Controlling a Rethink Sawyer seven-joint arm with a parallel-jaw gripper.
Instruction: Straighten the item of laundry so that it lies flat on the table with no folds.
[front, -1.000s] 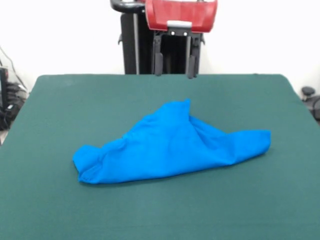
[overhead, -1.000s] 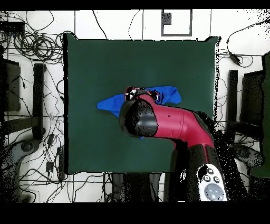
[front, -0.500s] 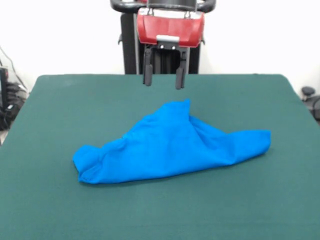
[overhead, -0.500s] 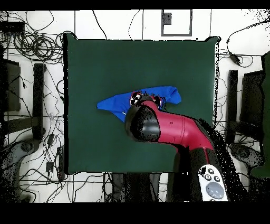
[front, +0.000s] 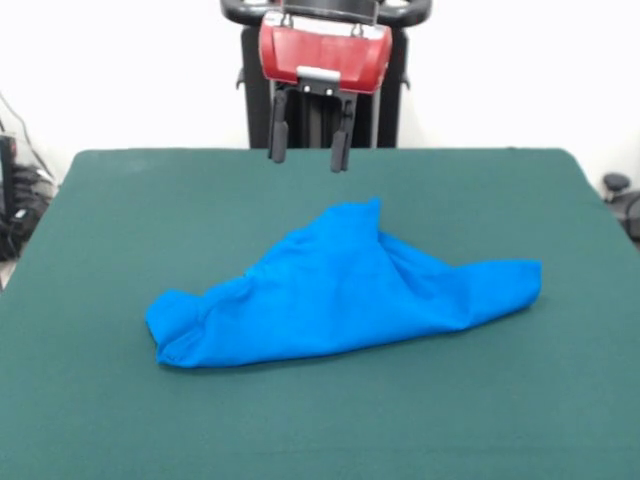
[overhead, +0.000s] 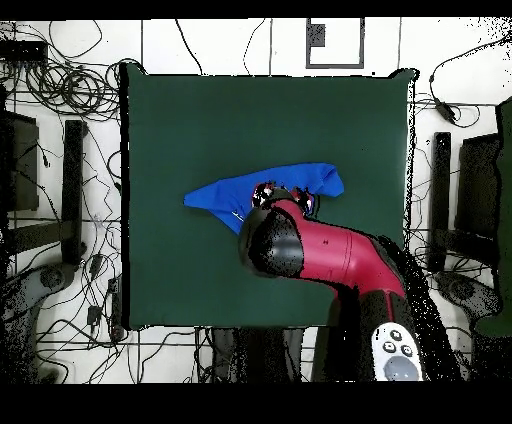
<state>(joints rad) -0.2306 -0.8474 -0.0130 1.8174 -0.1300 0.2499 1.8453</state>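
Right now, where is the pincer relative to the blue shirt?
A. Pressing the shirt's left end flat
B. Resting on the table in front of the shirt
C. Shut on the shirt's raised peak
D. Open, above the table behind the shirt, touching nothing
D: in the front view the pincer hangs open above the table, clear of the bunched shirt.
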